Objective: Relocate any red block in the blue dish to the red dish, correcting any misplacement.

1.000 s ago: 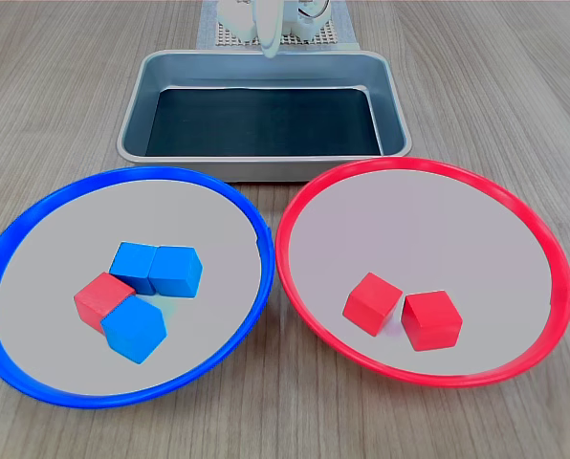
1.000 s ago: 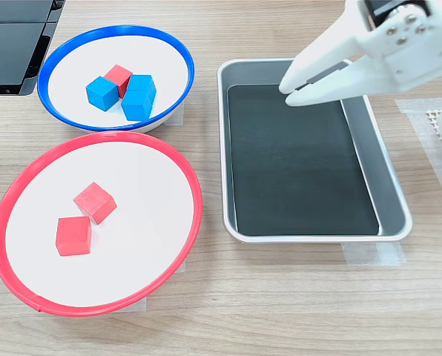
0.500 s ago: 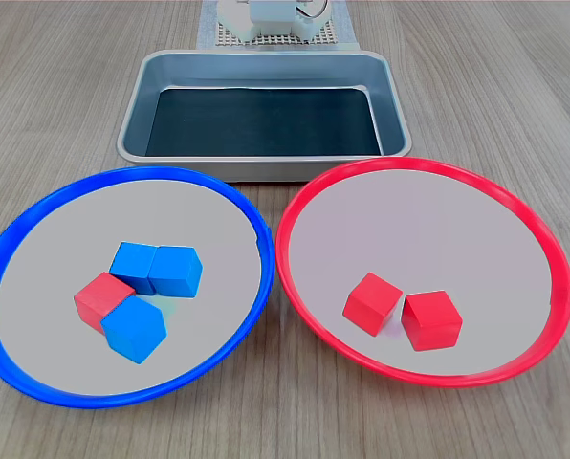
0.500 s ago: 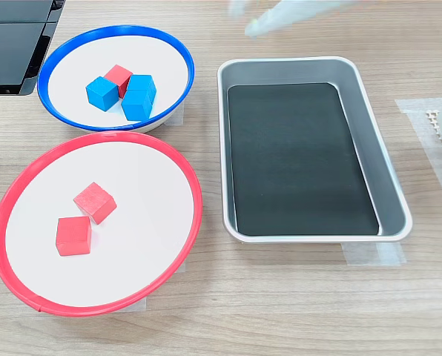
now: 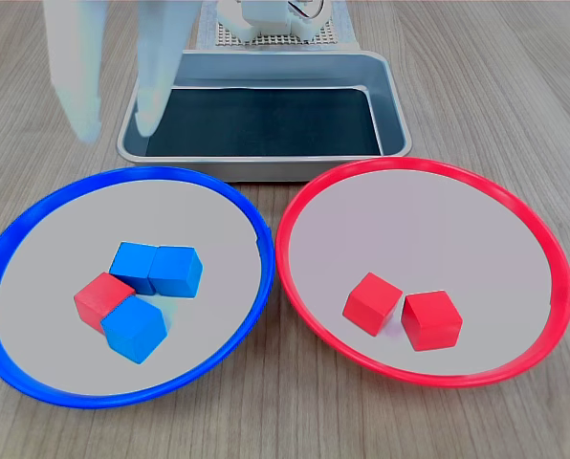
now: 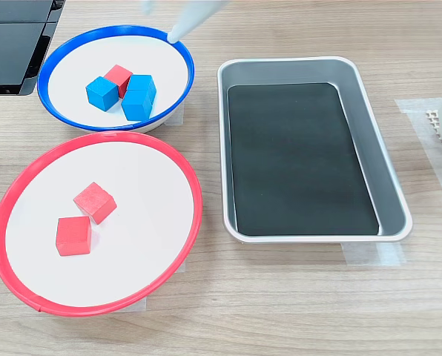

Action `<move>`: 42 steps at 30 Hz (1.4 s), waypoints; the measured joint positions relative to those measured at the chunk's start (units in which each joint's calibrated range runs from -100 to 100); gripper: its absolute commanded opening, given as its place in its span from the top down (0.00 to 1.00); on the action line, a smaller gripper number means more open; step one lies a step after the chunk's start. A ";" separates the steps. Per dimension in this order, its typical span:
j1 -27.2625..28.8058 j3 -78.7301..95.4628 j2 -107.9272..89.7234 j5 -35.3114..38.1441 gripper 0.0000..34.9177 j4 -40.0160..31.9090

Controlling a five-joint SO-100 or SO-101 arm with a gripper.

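A: Item 1, red block (image 5: pixel 101 298), qty 1, loc: inside blue dish (image 5: pixel 36 215), lower left of the first exterior view. Hemmed in. Three blue cubes (image 5: pixel 156 270) crowd it: two side by side just behind it, one (image 5: pixel 135 329) pressed against its front-right face. In the second exterior view the same block (image 6: pixel 119 76) sits at the far side of the cluster, blue cube (image 6: pixel 101 93) touching it on one side, two more (image 6: pixel 139 97) on the other.

B: Item 2?

A: Red dish (image 5: pixel 515 206), beside the blue one, rims nearly touching. Contents: two red cubes (image 5: pixel 372 302), close together, apart from the rim. Same pair in the second exterior view (image 6: pixel 95 202).

B: Gripper?

A: Gripper (image 5: pixel 116 122), white, blurred, upper left of the first exterior view, above the table between the steel tray (image 5: pixel 266 67) and the blue dish's far rim. Two fingers (image 5: pixel 154 105) point down, spread apart w/ clear gap, nothing between them. In the second exterior view only pale blurred tips (image 6: pixel 178 33) show over the blue dish's rim (image 6: pixel 187 67).

B: Other?

A: Steel tray, rectangular, dark liner, behind both dishes. Arm base (image 5: pixel 271 19) on a mesh mat beyond it. Wood-grain table (image 5: pixel 476 67). Dark flat object (image 6: pixel 17 44) at the second exterior view's upper left, cut off by the edge, can't ID.
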 measured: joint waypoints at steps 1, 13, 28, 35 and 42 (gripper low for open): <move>0.35 -2.54 2.39 -0.29 0.67 0.33; 2.74 -22.05 19.35 -0.63 0.61 0.08; 3.27 -30.22 28.22 -0.49 0.57 -0.90; 3.01 -31.67 29.75 -0.49 0.57 -1.47; 1.42 -31.76 29.75 -0.49 0.56 -1.39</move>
